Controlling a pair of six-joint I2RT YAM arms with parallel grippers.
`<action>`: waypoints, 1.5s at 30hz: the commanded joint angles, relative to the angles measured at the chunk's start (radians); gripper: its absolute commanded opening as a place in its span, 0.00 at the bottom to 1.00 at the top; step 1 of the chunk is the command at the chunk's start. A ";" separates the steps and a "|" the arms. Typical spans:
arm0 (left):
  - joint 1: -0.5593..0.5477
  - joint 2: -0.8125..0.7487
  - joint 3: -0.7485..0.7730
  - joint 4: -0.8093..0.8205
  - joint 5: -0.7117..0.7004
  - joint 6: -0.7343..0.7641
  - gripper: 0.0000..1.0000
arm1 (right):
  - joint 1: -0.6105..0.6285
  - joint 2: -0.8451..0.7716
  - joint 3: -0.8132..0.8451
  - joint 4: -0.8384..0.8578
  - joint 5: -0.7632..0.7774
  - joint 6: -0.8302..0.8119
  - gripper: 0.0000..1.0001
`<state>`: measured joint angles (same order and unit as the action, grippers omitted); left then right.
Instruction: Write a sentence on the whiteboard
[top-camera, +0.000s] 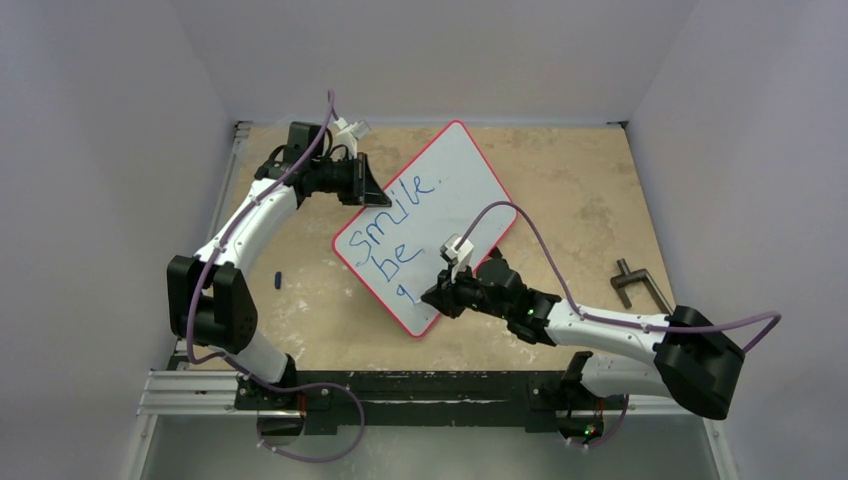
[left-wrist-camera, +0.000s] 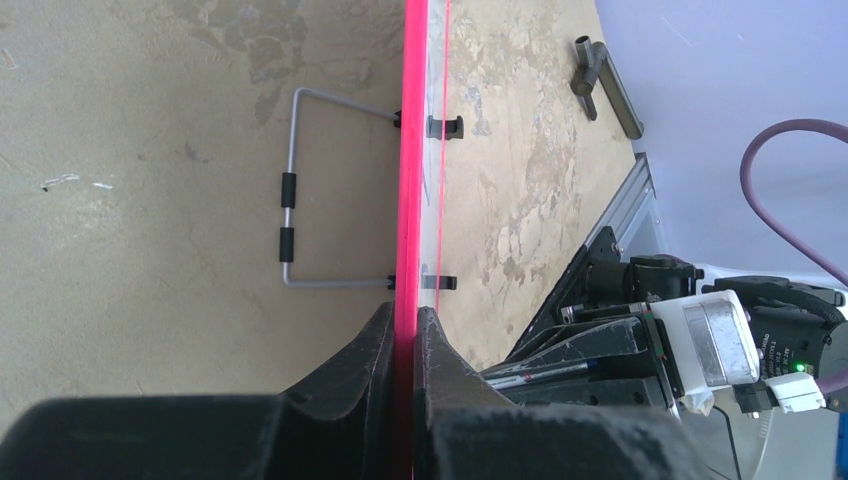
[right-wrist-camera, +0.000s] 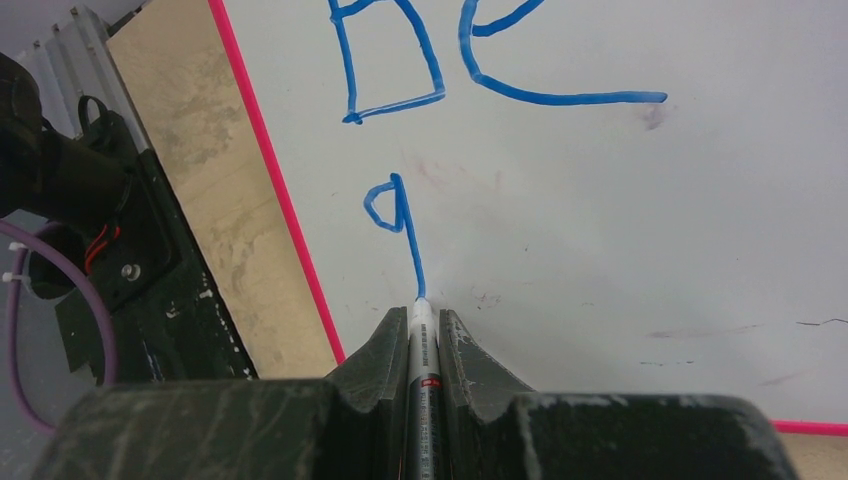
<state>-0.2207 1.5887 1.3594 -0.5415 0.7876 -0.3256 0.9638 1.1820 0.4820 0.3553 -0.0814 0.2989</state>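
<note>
Beige and mottled, the tabletop (top-camera: 580, 190) sits inside plain pale walls (top-camera: 100, 150), with a metal rail (top-camera: 190, 385) along the near edge. The whiteboard (top-camera: 455, 185) lies mid-table, turned on the diagonal, its red rim running from far centre to near centre. The sentence (top-camera: 395, 225) is in blue on the board's left half: "smile", "be" under it, and a lone "g" at the near corner.

Over to the left gripper (top-camera: 365, 188): it is clamped on the board's far-left edge, and the wrist view shows both fingers (left-wrist-camera: 385, 345) pinched tight against the red rim (left-wrist-camera: 410, 150). A bent wire stand (left-wrist-camera: 290, 190) shows on one side of that edge.

The right gripper (top-camera: 437, 296) is over the near corner, closed narrow around a marker (right-wrist-camera: 424, 345), whose tip touches the board at the foot of the "g" tail.

On the bare table, a small dark cap (top-camera: 277, 279) lies left of the board, and a metal clamp tool (top-camera: 638, 285) rests near the right wall, well apart from the board.
</note>
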 joint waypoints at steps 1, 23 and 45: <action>0.014 -0.024 0.023 0.025 -0.070 -0.017 0.00 | 0.000 0.009 -0.003 0.008 -0.008 0.006 0.00; 0.014 -0.025 0.023 0.025 -0.068 -0.016 0.00 | 0.009 -0.007 0.127 -0.011 -0.028 -0.035 0.00; 0.013 -0.029 0.023 0.025 -0.070 -0.016 0.00 | 0.009 -0.022 0.162 -0.033 0.121 -0.045 0.00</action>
<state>-0.2192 1.5887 1.3594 -0.5564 0.7750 -0.3565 0.9703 1.1534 0.5915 0.3012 0.0147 0.2707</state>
